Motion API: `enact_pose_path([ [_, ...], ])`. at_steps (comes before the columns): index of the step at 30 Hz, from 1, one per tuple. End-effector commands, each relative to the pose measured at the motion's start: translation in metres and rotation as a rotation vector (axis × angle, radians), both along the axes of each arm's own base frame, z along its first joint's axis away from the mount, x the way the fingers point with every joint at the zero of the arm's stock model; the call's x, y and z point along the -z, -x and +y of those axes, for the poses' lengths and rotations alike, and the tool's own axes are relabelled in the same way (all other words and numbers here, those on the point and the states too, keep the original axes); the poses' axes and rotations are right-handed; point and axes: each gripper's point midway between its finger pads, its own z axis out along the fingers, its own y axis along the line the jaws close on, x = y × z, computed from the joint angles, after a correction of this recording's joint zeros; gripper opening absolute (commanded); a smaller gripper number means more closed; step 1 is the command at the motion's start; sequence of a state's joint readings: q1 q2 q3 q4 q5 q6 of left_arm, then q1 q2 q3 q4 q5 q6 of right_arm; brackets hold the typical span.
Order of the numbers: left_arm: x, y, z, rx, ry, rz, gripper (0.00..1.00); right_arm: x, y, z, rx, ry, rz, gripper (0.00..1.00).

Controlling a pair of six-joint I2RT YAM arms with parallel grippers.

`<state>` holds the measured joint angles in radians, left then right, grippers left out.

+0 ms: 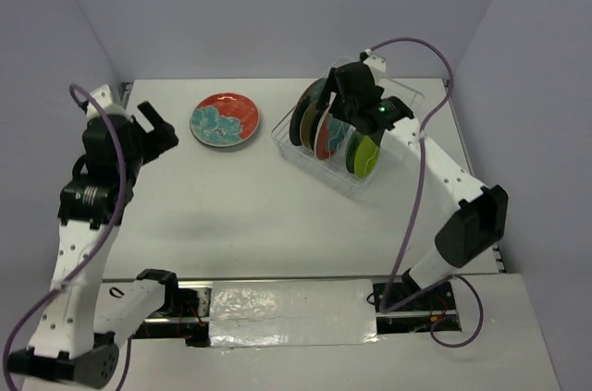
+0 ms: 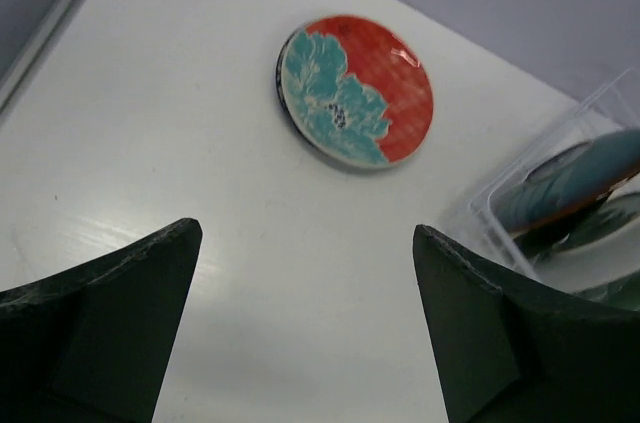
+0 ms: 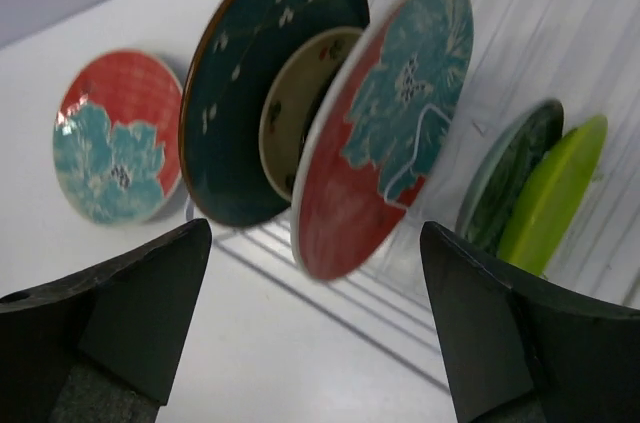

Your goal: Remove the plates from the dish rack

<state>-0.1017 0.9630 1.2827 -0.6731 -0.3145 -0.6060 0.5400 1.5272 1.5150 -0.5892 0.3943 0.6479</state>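
A red-and-teal plate (image 1: 225, 120) lies flat on the table left of the dish rack (image 1: 344, 185); it also shows in the left wrist view (image 2: 355, 90) and the right wrist view (image 3: 115, 138). The clear rack holds several upright plates: dark teal (image 3: 270, 83), tan (image 3: 298, 113), red-and-teal (image 3: 385, 143), dark green (image 3: 510, 178), lime green (image 3: 555, 193). My right gripper (image 1: 342, 106) is open and empty over the rack; in its wrist view (image 3: 315, 231) the red-and-teal racked plate lies ahead between the jaws. My left gripper (image 1: 157, 128) is open and empty left of the flat plate, above bare table in its wrist view (image 2: 305, 231).
The rack's corner (image 2: 520, 203) shows at the right of the left wrist view. Grey walls enclose the table on three sides. A foil-covered strip (image 1: 291, 312) runs along the near edge between the arm bases.
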Motion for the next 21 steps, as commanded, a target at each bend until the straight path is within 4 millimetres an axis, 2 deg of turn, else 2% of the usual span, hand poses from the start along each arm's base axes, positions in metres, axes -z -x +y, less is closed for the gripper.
enact_pose_path([
  [1, 0.053, 0.021, -0.015, 0.185, -0.107, 0.092, 0.99, -0.027, -0.032, -0.002, 0.075, -0.086, -0.049, 0.90],
  [2, 0.058, 0.025, -0.015, 0.210, -0.132, 0.090, 1.00, -0.016, -0.043, -0.005, 0.096, -0.085, -0.023, 0.85],
  [3, 0.057, 0.031, -0.014, 0.213, -0.142, 0.066, 1.00, -0.021, -0.048, -0.004, 0.096, -0.095, -0.027, 0.82],
  [4, 0.071, 0.033, -0.012, 0.203, -0.147, 0.088, 0.99, -0.021, -0.052, -0.004, 0.098, -0.098, -0.024, 0.81],
  [5, 0.076, 0.035, -0.012, 0.196, -0.143, 0.092, 1.00, -0.018, -0.055, -0.003, 0.099, -0.099, -0.018, 0.73],
  [6, 0.078, 0.037, -0.012, 0.200, -0.141, 0.090, 0.99, -0.014, -0.061, -0.003, 0.106, -0.096, -0.006, 0.69],
  [9, 0.110, 0.039, -0.011, 0.190, -0.133, 0.148, 1.00, -0.003, -0.068, -0.002, 0.116, -0.073, 0.028, 0.67],
  [12, 0.113, 0.037, -0.013, 0.194, -0.125, 0.167, 1.00, 0.010, -0.072, -0.003, 0.132, -0.043, 0.068, 0.66],
  [13, 0.112, 0.037, -0.011, 0.188, -0.130, 0.168, 0.99, 0.013, -0.072, -0.003, 0.137, -0.041, 0.076, 0.61],
  [16, 0.114, 0.037, -0.012, 0.191, -0.129, 0.166, 0.99, 0.024, -0.072, -0.003, 0.140, -0.039, 0.093, 0.57],
  [19, 0.113, 0.037, -0.012, 0.190, -0.127, 0.161, 1.00, 0.031, -0.072, -0.006, 0.156, -0.038, 0.101, 0.45],
  [21, 0.114, 0.037, -0.011, 0.188, -0.130, 0.165, 1.00, 0.034, -0.071, -0.005, 0.159, -0.039, 0.110, 0.44],
])
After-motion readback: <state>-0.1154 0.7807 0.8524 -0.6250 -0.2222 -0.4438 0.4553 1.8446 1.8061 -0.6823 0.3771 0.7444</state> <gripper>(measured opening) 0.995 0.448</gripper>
